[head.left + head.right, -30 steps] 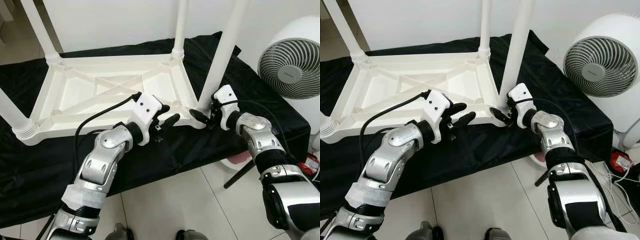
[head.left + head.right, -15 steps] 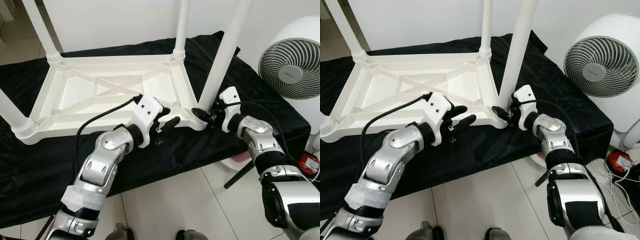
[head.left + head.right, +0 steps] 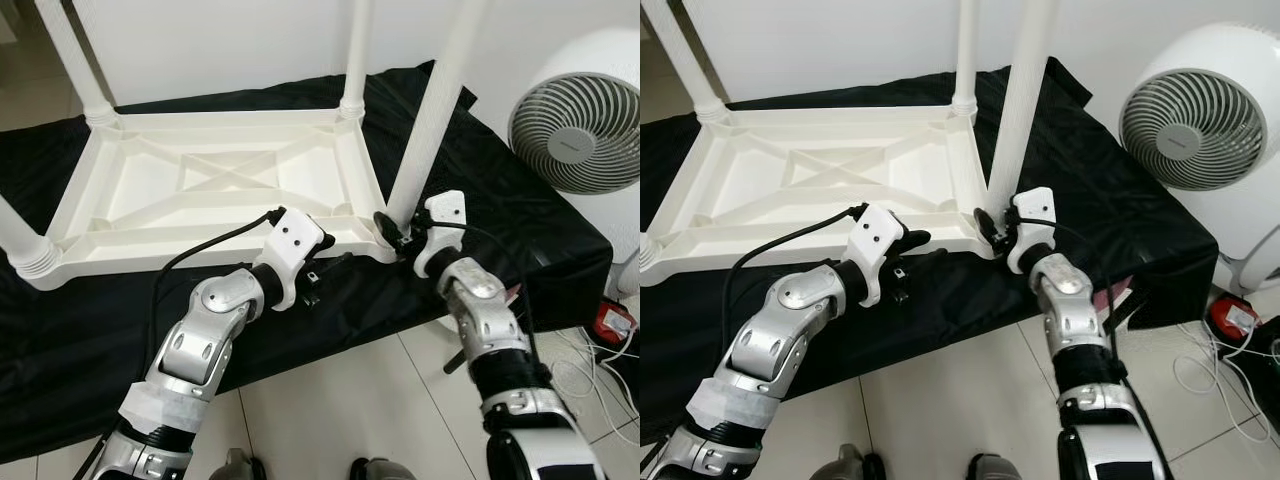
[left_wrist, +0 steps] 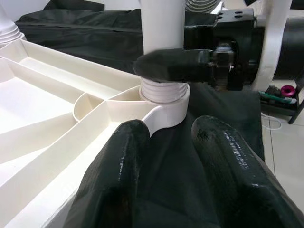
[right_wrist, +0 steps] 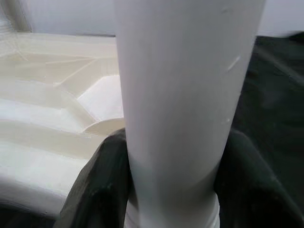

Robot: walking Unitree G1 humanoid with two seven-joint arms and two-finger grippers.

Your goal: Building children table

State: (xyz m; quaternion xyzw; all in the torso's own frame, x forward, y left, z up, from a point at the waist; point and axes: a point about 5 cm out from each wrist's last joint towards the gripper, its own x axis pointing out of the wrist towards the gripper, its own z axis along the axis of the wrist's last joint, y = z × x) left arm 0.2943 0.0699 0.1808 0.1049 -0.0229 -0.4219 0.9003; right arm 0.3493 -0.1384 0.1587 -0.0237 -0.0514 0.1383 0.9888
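Upturned white plastic children's table (image 3: pixel 215 185) lay on black cloth (image 3: pixel 520 215), four legs fitted. Right gripper (image 3: pixel 992 228) clasped near-right white leg (image 3: pixel 425 130), probably final tightening. Left gripper (image 3: pixel 335 268) empty, parted.

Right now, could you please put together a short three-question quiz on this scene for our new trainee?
1. True or false: the right end effector grips the base of the near-right table leg.
2. Which way does the white table lie on the black cloth? A) on its side B) upside down, legs up C) upright
3. Fill in: the left end effector hovers over the cloth just in front of the table's near ____.

Key: 1 true. 2 B. 3 edge; the left wrist view shows its fingers apart over the cloth.
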